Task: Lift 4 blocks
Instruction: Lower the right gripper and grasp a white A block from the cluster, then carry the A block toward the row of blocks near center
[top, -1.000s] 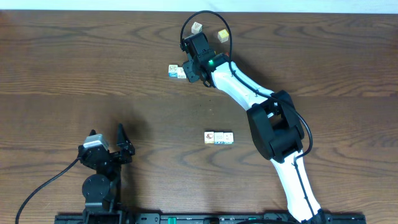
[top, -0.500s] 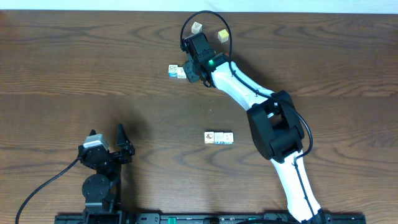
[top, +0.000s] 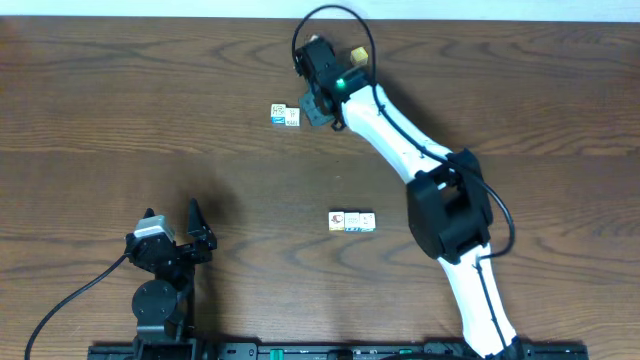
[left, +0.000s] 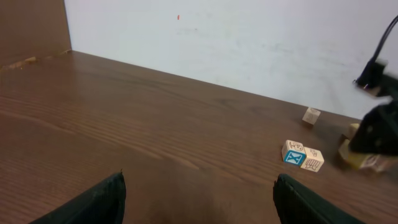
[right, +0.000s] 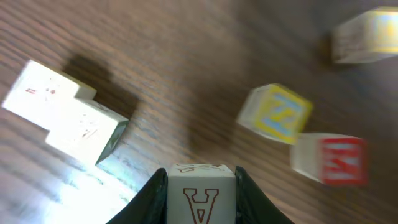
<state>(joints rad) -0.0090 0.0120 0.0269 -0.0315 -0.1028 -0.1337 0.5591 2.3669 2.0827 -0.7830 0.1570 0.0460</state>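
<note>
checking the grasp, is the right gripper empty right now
No, the right wrist view shows the right gripper closed on a block with a letter A on its pale face.

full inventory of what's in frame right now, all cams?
lettered block: 1, cream with a brown A, gripped in the right hand
block pair: 2, cream with blue markings, touching, far side, just left of the right hand
block row: 3 it seems, cream with small pictures, touching in a line, mid-table
yellow-faced cubes: 2, blurred in the right wrist view; the second sits apart
red-faced cube: 1, beside the first yellow one
table: 1, dark brown wood
wall: 1, white, behind the table
right hand: shut on the lettered block; right arm white and black, stretched across the table
left hand: open, nothing between its fingers, near left
</note>
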